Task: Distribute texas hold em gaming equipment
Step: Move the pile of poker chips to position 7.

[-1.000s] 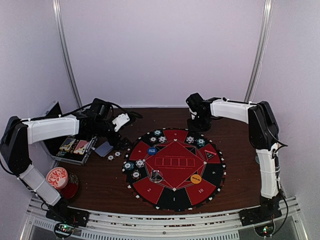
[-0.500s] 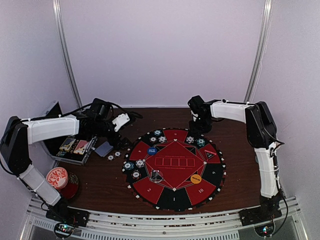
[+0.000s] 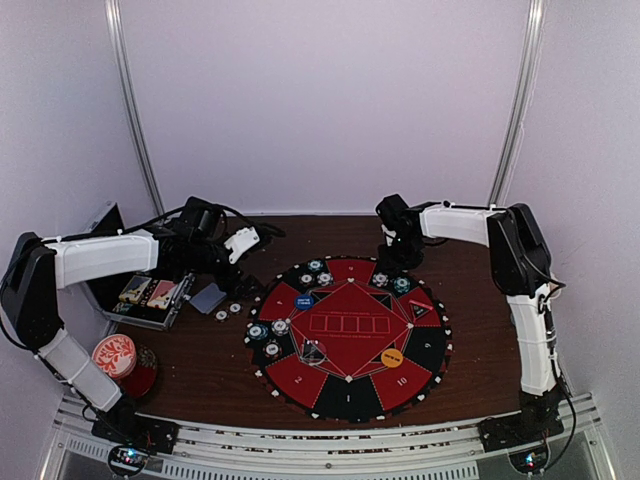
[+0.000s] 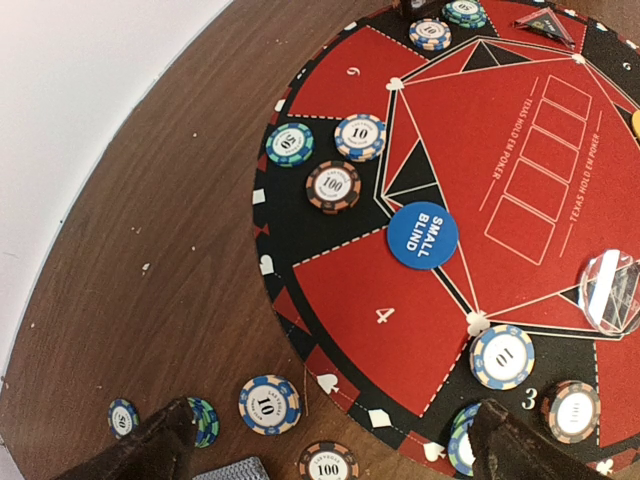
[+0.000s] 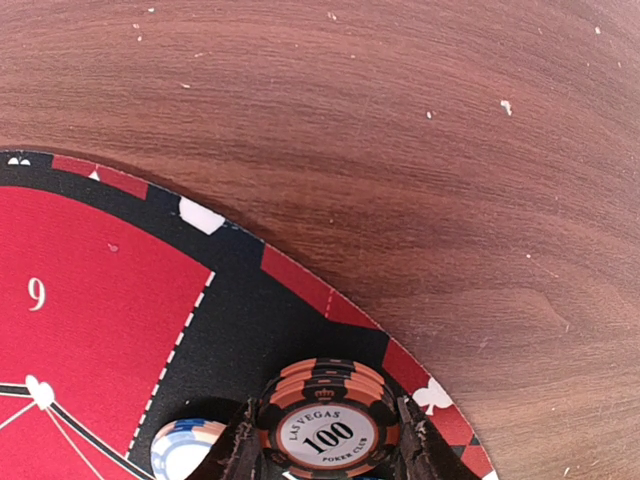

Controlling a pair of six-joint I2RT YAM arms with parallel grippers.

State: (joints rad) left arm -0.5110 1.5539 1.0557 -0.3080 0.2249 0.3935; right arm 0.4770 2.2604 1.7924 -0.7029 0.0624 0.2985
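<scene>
Stack of orange-and-black "100" chips [image 5: 330, 432], at the far rim of the red-and-black mat [image 5: 120, 300], over a black segment; clamped on both sides by right gripper [image 5: 328, 455]. Blue-and-white chip [image 5: 185, 445] just beside, also on mat. Blue "SMALL BLIND" disc [image 4: 421, 235] on mat's left half. Left gripper [image 4: 335, 440] spread wide, holding nothing, above loose chips [image 4: 269, 403] on wooden table [image 4: 150, 200] left of mat.

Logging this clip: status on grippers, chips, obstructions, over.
Left gripper open, empty, at mat edge. Right gripper shut on brown 100 chip stack, mat rim. Blue-white chip close alongside.
</scene>
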